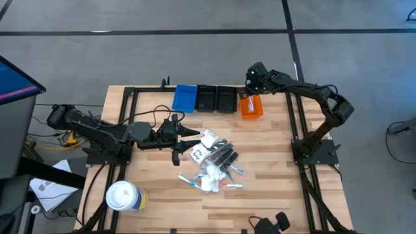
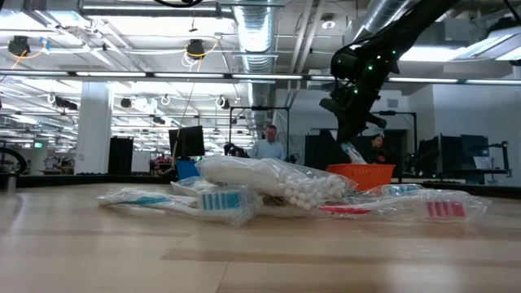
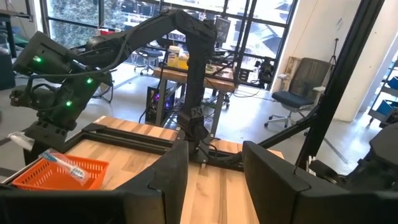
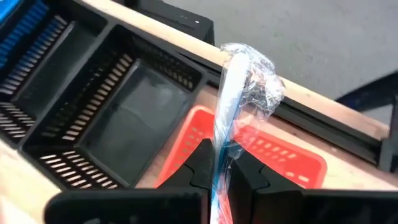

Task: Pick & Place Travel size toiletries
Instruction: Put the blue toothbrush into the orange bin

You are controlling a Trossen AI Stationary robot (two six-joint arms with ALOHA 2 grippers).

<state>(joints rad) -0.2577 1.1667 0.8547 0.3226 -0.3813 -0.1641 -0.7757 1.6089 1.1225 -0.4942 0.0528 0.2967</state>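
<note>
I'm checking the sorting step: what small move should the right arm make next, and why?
Probably lower slightly and open. The right gripper is shut on a wrapped toothbrush directly above the orange bin, so release should drop it inside. The left gripper waits by the pile.

Overhead looking down, table-level facing the room, wrist cameras close (both show orange bin [image 4: 273, 152])

Right arm: dark, jointed, reached toward the table's far edge; right gripper [image 4: 216, 171] pinched closed. Left arm: held raised over the table's left side; left gripper [image 1: 188, 143] fingers parted, empty.
</note>
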